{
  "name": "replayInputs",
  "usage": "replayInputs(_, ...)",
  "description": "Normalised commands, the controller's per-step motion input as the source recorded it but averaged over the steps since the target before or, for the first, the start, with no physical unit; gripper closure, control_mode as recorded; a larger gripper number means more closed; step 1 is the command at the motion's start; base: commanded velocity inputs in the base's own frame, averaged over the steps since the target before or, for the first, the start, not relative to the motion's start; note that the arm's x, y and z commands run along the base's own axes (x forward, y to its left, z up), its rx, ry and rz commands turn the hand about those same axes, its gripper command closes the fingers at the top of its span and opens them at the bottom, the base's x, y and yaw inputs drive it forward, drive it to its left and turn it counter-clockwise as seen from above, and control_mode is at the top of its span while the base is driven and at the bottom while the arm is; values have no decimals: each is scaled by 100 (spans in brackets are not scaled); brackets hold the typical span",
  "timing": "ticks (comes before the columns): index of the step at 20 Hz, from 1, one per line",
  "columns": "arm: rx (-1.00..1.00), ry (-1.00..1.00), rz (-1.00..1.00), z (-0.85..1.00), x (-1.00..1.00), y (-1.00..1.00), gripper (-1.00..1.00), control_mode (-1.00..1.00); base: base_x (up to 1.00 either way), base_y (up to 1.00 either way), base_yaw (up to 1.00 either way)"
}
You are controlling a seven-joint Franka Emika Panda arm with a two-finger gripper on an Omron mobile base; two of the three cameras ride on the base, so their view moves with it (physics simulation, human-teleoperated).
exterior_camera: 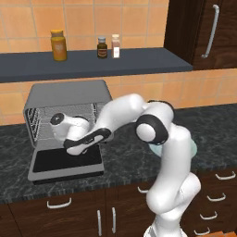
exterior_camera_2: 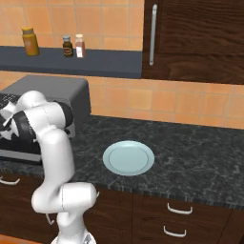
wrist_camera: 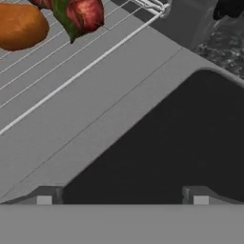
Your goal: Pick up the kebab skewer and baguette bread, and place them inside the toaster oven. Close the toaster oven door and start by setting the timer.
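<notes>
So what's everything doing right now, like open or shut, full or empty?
toaster oven: holding both foods on its wire rack.
toaster oven door: folded down, open.
baguette bread: lying on the rack.
kebab skewer: on the rack beside the bread.
plate: empty.
pincer: over the door, open, holding nothing.

Pale plate [exterior_camera_2: 128, 157] on counter [exterior_camera_2: 200, 157], shelf jars [exterior_camera: 59, 45] (three)

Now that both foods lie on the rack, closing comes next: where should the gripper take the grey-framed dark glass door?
The grey-framed dark glass toaster oven door lies folded down flat, hinged at the oven. Probably best to take its free front edge, farthest from the hinge, coming from below and in front and lifting upward. The open gripper hovers above the pane.
</notes>
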Motion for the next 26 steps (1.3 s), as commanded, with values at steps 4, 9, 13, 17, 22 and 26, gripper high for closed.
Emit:
replayInputs(4, 2, 0, 14, 21, -100, -37, -100, -100, 0, 0, 0)
replayInputs(9, 1, 5, 28, 10, -100, -39, -100, -100, 0, 0, 0)
replayInputs(13, 1, 22, 31, 0, -97, -22, -100, -100, 0, 0, 0)
replayInputs(17, 0, 25, 27, 2, -91, -9, -100, -100, 0, 0, 0)
replayInputs(22, 0, 20, 21, -9, -48, -3, -100, -100, 0, 0, 0)
replayInputs(26, 0, 0, 22, -22, 27, 0, -100, -100, 0, 0, 0)
